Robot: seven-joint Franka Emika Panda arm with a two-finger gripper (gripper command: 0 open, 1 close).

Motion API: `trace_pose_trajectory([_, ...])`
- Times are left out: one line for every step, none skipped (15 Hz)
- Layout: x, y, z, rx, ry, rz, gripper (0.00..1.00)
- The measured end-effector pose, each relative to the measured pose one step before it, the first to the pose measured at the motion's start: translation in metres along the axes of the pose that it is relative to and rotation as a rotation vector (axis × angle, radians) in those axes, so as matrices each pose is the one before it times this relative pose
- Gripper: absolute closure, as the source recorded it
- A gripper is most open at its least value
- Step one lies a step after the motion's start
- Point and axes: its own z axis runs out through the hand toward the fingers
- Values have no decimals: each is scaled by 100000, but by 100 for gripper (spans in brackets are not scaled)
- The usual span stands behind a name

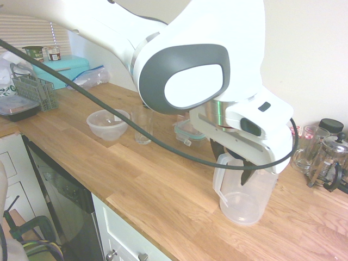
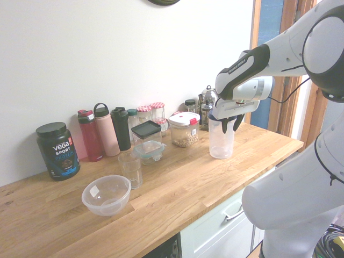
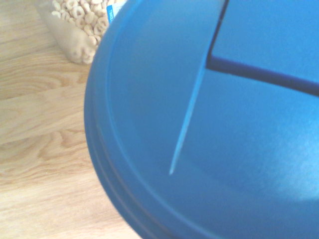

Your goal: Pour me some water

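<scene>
On the wooden counter, the gripper is at the upright pitcher, fingers spread about its handle; an off-centre squeeze could be tipping it. Along the counter, the drinking glass is waiting (well apart). Up close, the blue lid is probably still seated.

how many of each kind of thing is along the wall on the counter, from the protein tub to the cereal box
protein tub: 1
drink bottles (red, pink, dark): 3
red-checked lid jars: 2
black-lidded box: 1
cereal box: 1
total: 8
</scene>
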Motion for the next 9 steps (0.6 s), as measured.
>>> trace_pose_trajectory([-2, -3, 38, -55, -70, -18, 100])
trace_pose_trajectory([0, 2, 43, -62, -82, -31, 100])
trace_pose_trajectory([-1, 1, 44, -60, -81, -24, 100])
trace_pose_trajectory([-4, -7, 40, -51, -78, -37, 100])
trace_pose_trajectory([-15, -27, 50, -61, -100, -75, 100])
trace_pose_trajectory([-22, -44, 13, -21, -21, -116, 100])
trace_pose_trajectory([-10, -21, 4, -9, -4, -55, 100])
trace_pose_trajectory([-1, -1, 0, 1, -3, -75, 100])
trace_pose_trajectory([-1, 1, 4, 0, -11, -98, 100])
